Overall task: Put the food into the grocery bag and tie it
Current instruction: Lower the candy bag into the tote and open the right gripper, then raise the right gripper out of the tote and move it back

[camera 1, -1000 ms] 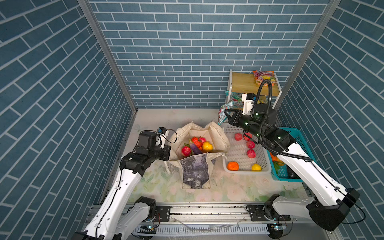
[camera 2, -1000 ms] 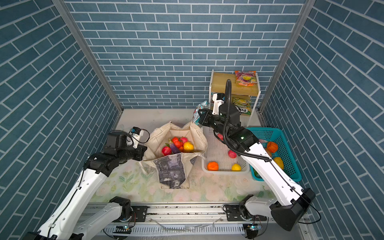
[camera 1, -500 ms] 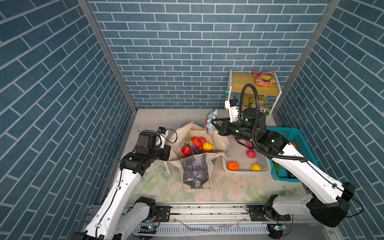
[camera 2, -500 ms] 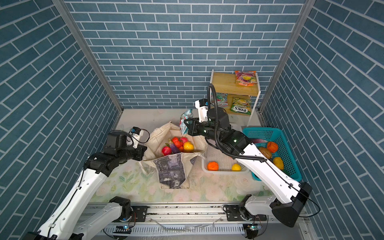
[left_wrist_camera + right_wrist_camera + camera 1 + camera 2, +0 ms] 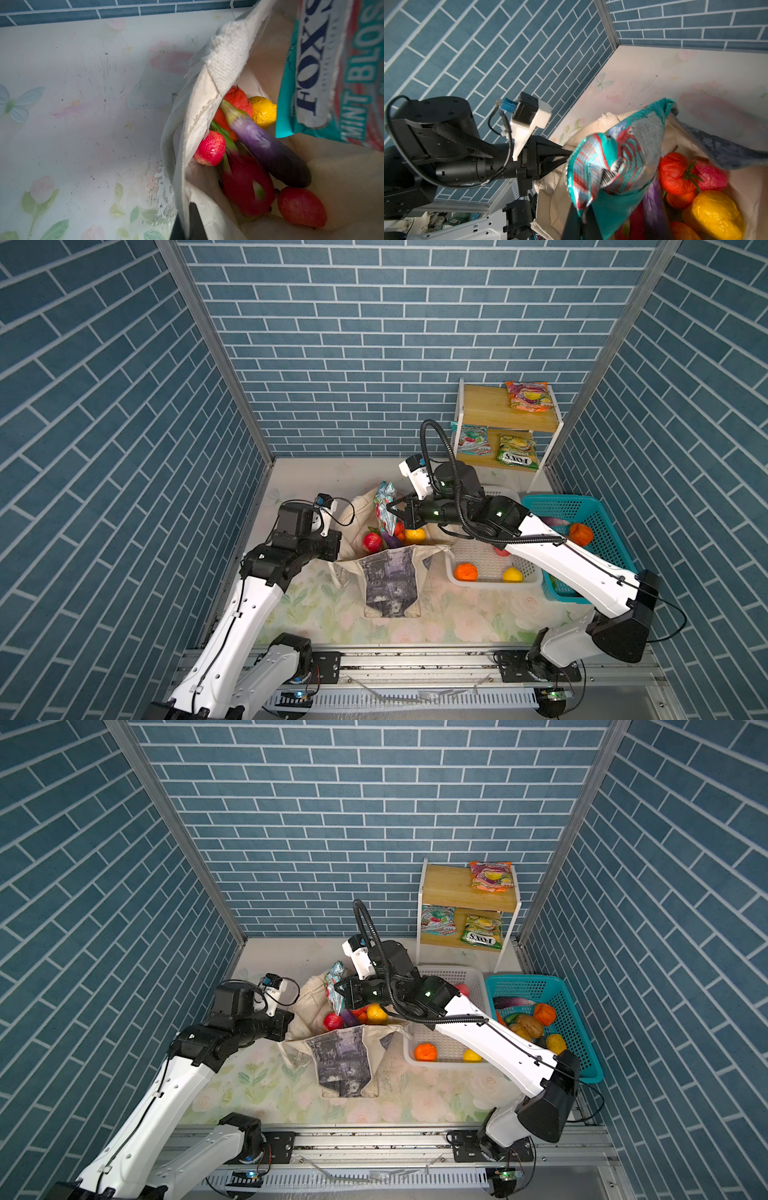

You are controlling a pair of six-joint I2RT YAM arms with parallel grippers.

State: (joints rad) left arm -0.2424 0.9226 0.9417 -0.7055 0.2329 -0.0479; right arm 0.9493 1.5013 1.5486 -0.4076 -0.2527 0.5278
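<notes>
Both top views: fruit [image 5: 372, 541] already bagged; right pincer [image 5: 392, 511] clamps snack packet [image 5: 384, 506] over grocery bag [image 5: 390, 585], left pincer [image 5: 565, 157] grips its rim; basket fruit [image 5: 465, 571], tying remain.

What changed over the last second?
The right gripper, shut on the glossy teal-and-red snack packet, swung leftward from beside the wooden shelf to above the open cream canvas tote. The left gripper stayed shut on the tote's rim; toy fruit inside did not move.
</notes>
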